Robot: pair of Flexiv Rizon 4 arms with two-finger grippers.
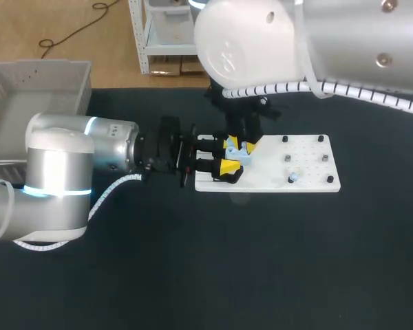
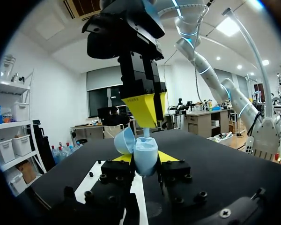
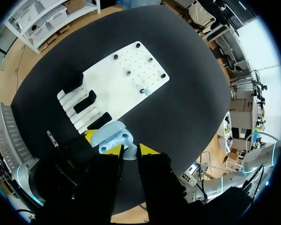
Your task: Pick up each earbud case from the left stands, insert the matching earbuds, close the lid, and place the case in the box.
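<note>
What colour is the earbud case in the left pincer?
The earbud case is light blue, clearest in the left wrist view.

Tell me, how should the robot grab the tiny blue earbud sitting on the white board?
Probably from straight above, pinching the earbud across its body. It sits low on the flat white board right beside a black peg, so a sideways hand would likely bump the peg.

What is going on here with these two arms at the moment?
The left gripper holds an open light blue earbud case over the white board. The right gripper is just above it, with an earbud between its fingers, at the case's opening. A second earbud sits on the board. The grey box stands at the far left.
</note>
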